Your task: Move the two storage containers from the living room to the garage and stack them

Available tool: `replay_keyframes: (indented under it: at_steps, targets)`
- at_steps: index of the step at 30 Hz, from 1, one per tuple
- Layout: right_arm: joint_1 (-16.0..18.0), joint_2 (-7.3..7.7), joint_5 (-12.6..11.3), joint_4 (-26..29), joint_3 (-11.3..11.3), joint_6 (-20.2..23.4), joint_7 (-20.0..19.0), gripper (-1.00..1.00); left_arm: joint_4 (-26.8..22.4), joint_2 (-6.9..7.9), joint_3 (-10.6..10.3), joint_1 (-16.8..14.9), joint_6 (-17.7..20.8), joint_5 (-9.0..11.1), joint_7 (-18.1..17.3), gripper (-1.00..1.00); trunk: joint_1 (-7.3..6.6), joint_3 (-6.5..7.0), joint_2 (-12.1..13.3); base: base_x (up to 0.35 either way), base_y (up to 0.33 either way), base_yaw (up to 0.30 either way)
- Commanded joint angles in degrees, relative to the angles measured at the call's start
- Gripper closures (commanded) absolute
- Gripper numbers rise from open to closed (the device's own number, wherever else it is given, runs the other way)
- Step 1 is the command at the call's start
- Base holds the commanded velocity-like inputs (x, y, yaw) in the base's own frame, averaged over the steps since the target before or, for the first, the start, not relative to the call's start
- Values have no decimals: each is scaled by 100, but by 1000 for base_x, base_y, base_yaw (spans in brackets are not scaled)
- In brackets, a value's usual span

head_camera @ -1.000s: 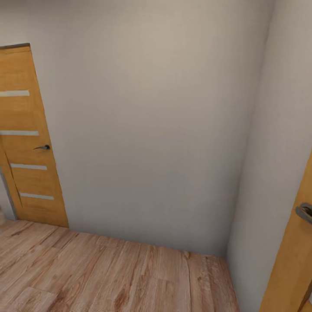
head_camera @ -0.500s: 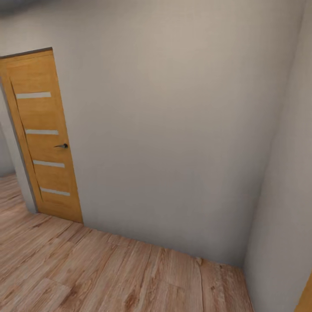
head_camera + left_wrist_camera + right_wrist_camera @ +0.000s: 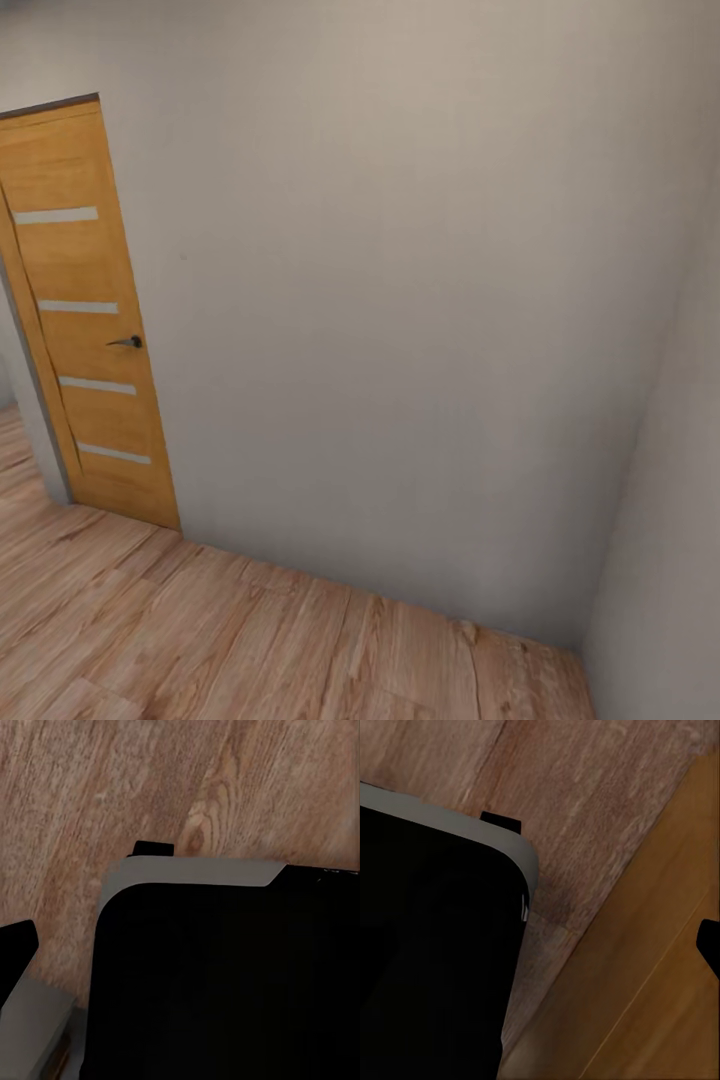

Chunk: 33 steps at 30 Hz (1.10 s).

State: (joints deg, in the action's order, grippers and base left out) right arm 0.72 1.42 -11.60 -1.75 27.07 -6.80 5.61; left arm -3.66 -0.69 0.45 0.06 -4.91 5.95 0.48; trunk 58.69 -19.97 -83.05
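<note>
Wood plank flooring (image 3: 112, 787) under the left wrist camera, robot's black base with grey edge (image 3: 225, 975) taking up most of that shot. A black tip (image 3: 16, 945) pokes in at one edge, maybe a left finger; can't tell if the left fingers are open or closed. Right wrist camera: same black base with grey rim (image 3: 435, 945), plank floor (image 3: 585, 802), and an orange-brown wood panel (image 3: 652, 982) just beside the base. Small black piece (image 3: 709, 945) at the frame edge over that panel; right fingers' state can't be told either. Head camera: plain pale wall (image 3: 400, 300) straight ahead, meeting a second wall (image 3: 670, 560) in a corner on the right. Orange wood door (image 3: 85, 310) with four pale horizontal strips and a dark handle (image 3: 128, 342) at left, closed against its frame. Light plank floor (image 3: 200, 640) runs along the bottom. No orange-red bins on view; robot faces a hallway corner.
</note>
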Motion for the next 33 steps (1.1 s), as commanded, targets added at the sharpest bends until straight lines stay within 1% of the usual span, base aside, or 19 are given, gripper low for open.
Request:
replay_keyframes:
  at_steps: [1,21,25,33]
  targets:
    - [7,-2,-54,-18,51,-38,1,-100,-7,-2,-1,0,-10,55,5,-100,4,-6,-3,322,0,144]
    - [7,7,-53,-18,53,-34,1,-100,-4,-2,-1,1,-10,64,5,-100,4,-6,-3,309,0,261]
    - [7,7,-53,-18,53,-32,1,-100,-10,-6,-1,1,-11,62,6,-100,4,-6,-3,125,0,276]
    - [7,4,-84,-18,43,-40,4,-100,-11,-10,-1,0,-18,64,5,-100,4,-6,-3,14,0,282]
